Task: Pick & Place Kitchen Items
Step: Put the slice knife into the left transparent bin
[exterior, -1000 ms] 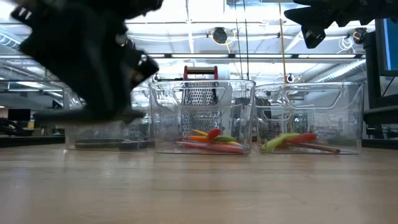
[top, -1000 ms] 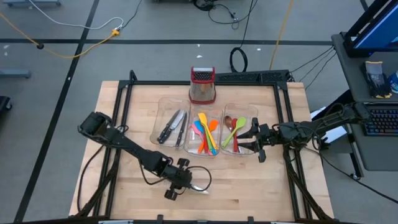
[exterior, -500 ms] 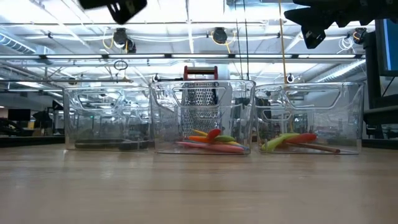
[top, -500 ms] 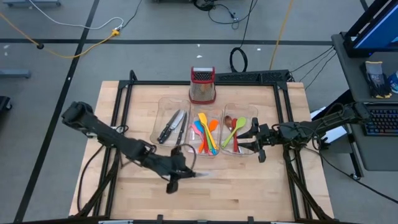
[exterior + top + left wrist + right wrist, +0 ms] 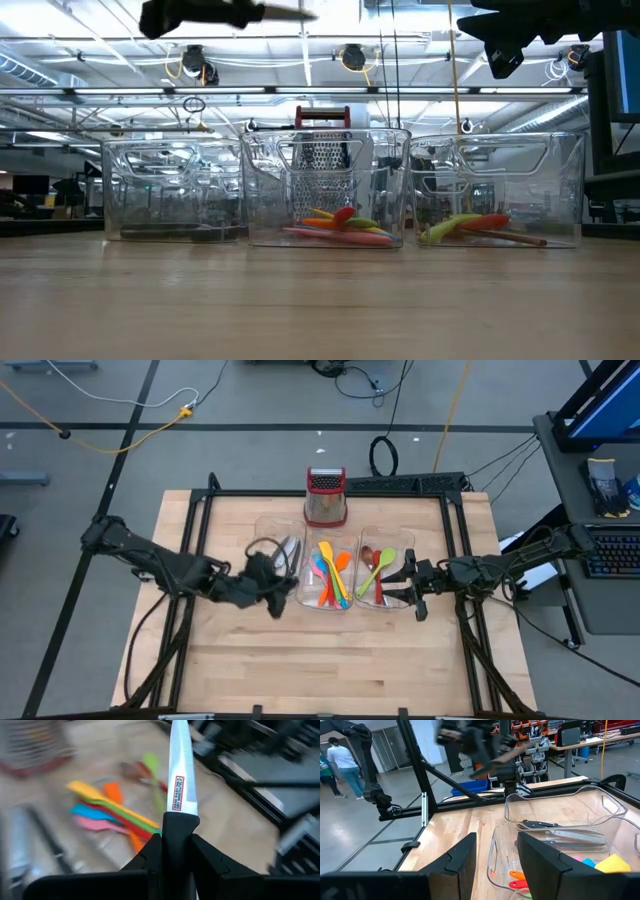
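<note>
Knife [image 5: 180, 795], black handle clamped between the left gripper [image 5: 175, 852] fingers, blade pointing forward, is held aloft over the left bin [image 5: 262, 550]. Beyond lie coloured spatulas [image 5: 330, 572] in the middle bin. Farther off, the right gripper [image 5: 408, 588] hovers with fingers parted, holding nothing.
</note>
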{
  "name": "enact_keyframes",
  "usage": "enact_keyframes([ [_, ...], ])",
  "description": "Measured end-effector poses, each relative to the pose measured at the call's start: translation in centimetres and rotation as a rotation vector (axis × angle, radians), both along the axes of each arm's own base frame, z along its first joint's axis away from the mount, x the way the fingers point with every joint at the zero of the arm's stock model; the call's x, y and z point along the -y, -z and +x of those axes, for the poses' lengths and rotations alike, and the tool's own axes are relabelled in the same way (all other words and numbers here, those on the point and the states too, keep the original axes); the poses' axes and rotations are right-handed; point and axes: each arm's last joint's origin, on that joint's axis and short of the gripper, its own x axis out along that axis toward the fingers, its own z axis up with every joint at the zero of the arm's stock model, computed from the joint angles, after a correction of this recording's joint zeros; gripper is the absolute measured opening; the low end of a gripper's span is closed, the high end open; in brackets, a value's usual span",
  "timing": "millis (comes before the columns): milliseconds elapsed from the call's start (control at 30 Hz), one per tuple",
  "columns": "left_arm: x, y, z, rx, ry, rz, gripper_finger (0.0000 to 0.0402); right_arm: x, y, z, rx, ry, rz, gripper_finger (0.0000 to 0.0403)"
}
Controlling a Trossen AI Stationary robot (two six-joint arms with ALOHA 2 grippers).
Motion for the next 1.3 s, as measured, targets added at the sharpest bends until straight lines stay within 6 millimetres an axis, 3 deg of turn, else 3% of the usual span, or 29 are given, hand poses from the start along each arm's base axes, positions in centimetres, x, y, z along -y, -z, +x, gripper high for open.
enact_keyframes([
  [267, -4.1, 0.2, -1.5, -0.100, -0.241, -0.125, 0.0058, 0.0, 0.0, 0.0, -0.001, 0.000, -0.001, 0.0134],
  [600, -7.5, 1.5, -1.5, -0.254, -0.318, -0.195, 0.0058, 0.0, 0.0, 0.0, -0.004, 0.000, -0.001, 0.0134],
  [833, -8.7, 2.7, -1.0, -0.355, -0.357, -0.176, 0.0058, 0.0, 0.1, 0.0, -0.007, 0.000, -0.003, 0.0134],
  [1300, -10.1, 7.7, 1.6, -0.630, -0.347, -0.140, 0.0058, 0.0, 0.1, 0.0, -0.013, -0.001, -0.001, 0.0134],
])
